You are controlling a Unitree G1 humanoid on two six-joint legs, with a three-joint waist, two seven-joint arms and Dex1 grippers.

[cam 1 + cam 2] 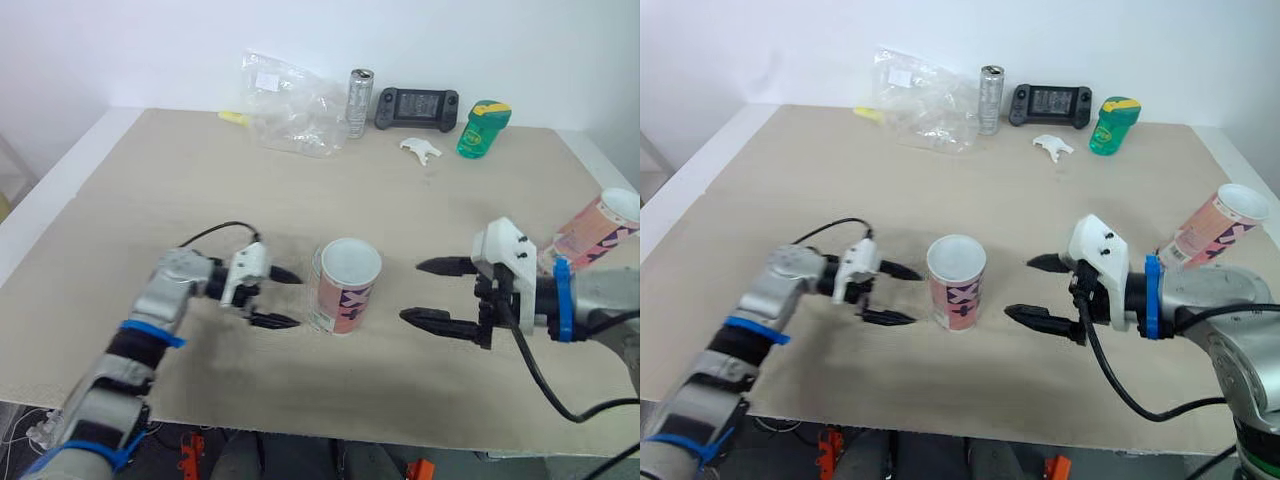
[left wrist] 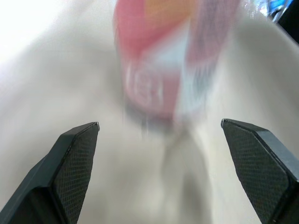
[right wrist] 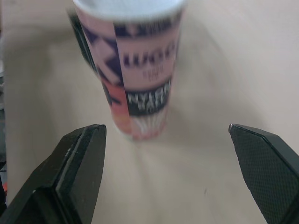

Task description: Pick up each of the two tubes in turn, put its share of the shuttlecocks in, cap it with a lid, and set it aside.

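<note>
left arm (image 1: 150, 320): grey metal with blue bands, stretched forward and bent inward.
left gripper (image 1: 295, 298): white mount, two black fingers spread wide, tips pointing to the robot's right.
right arm (image 1: 600, 300): grey metal, blue band at the wrist, forearm lying crosswise.
right gripper (image 1: 412, 291): white mount, two black fingers spread wide, tips pointing left, facing the left gripper.

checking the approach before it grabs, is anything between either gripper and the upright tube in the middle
Nothing visible. The left gripper is open right beside the tube; the right gripper faces it, open, with only table between. The second tube, tilted, is far off to the right.
</note>
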